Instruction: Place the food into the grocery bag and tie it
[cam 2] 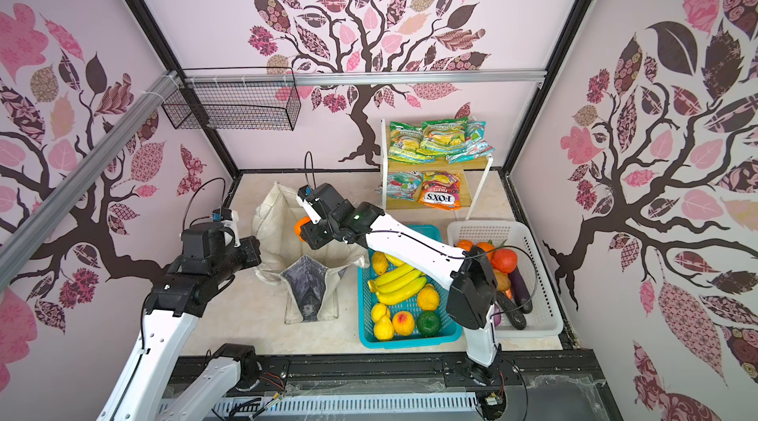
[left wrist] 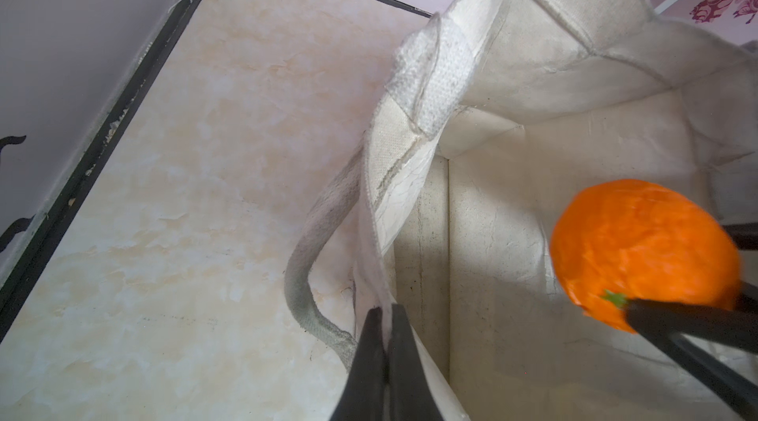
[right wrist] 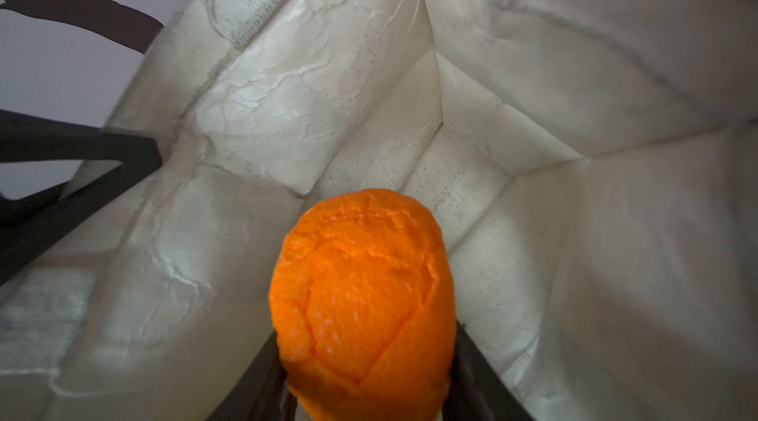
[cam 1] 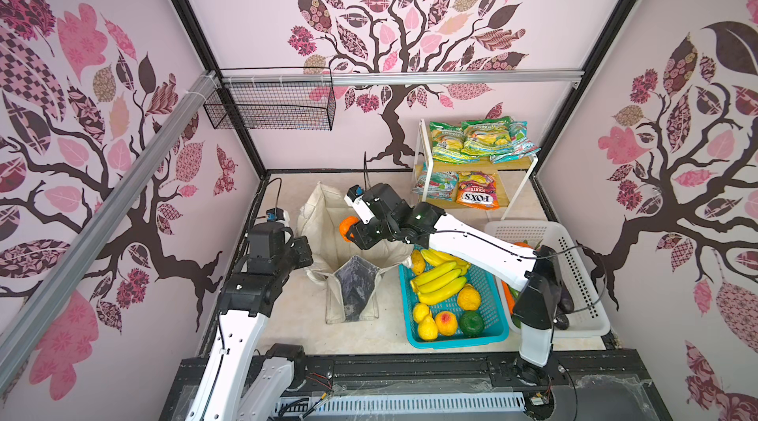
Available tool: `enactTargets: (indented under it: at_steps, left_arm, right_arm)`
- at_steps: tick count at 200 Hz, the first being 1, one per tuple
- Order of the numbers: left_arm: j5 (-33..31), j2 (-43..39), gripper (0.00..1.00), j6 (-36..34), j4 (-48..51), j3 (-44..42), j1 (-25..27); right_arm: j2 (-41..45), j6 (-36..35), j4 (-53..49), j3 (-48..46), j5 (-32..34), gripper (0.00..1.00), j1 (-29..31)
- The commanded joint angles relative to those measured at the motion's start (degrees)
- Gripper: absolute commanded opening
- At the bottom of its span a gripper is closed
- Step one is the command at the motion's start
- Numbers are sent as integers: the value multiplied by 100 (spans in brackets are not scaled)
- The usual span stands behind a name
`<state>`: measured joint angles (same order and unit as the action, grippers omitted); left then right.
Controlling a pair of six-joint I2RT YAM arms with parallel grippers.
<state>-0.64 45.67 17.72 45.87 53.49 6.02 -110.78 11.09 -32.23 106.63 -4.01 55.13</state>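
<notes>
Right wrist view: the right gripper clasps one orange at the open mouth of the one grocery bag. The left gripper is clenched on the bag's rim. Two baskets stand beside it, the teal basket holding one banana bunch, the white basket farther right.

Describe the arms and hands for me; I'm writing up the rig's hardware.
The left arm and right arm are white shells with black joint housings and thin black cables. A green light glows at the right wrist. The left hand and right hand have slim, black, tapering fingers.
</notes>
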Motion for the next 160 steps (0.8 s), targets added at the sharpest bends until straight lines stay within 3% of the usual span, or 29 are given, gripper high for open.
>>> enactTargets:
  at_steps: [1,73,160]
  left_arm:
    - [170,16,0,-102,1,-153,-7]
    - [67,7,0,-32,-9,-164,-3]
    - [-254,-83,0,22,12,-165,3]
  right_arm:
    - [-512,-238,-131,430,-185,30,42]
    - [-1602,-221,168,733,-437,28,72]
    - [-2779,478,57,1455,561,31,-4]
